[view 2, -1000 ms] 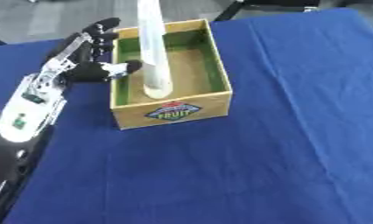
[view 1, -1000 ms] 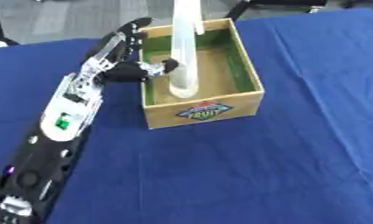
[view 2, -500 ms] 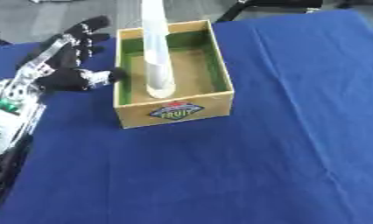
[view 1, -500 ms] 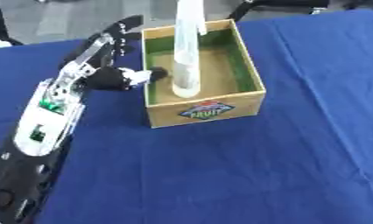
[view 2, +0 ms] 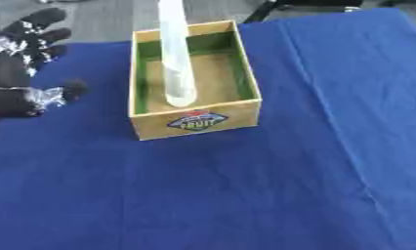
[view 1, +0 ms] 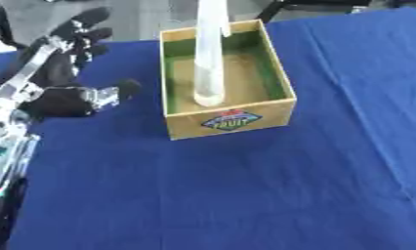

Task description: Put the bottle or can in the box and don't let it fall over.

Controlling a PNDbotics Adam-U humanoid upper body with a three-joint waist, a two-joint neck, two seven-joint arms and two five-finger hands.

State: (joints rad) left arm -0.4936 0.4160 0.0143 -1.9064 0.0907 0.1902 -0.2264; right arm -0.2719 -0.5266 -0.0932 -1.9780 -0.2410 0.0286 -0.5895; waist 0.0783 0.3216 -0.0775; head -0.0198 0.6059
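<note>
Blue cloth (view 1: pixel 245 190), smooth with a few faint creases, covers the whole table before us, and beyond its far edge we see grey floor and dark furniture legs.

To the left of everything, our left hand (view 1: pixel 62 90) hangs over the cloth, fingers spread wide and straight, thumb pointing toward the box, holding nothing. It is black with silver links, and its arm runs down to the lower left corner. Our right hand shows in neither view.

Just right of that hand, clear of the thumb tip, sits the box (view 1: pixel 228 119): a small open rectangular crate, tan and cardboard-like outside, green on the inner walls, brown on the floor, with a printed fruit label on the near face.

Inside it stands the bottle (view 1: pixel 210 58), a tall, slim, pale translucent cylinder with a rounded base resting on the box floor near the front wall. It stands upright, its top running out of view above, and nothing touches it.

We judge the placing step done and the hand in release. What remains, as we read it, is to draw the hand back to the left without brushing the box wall, since so narrow and tall a bottle would likely tip easily.
</note>
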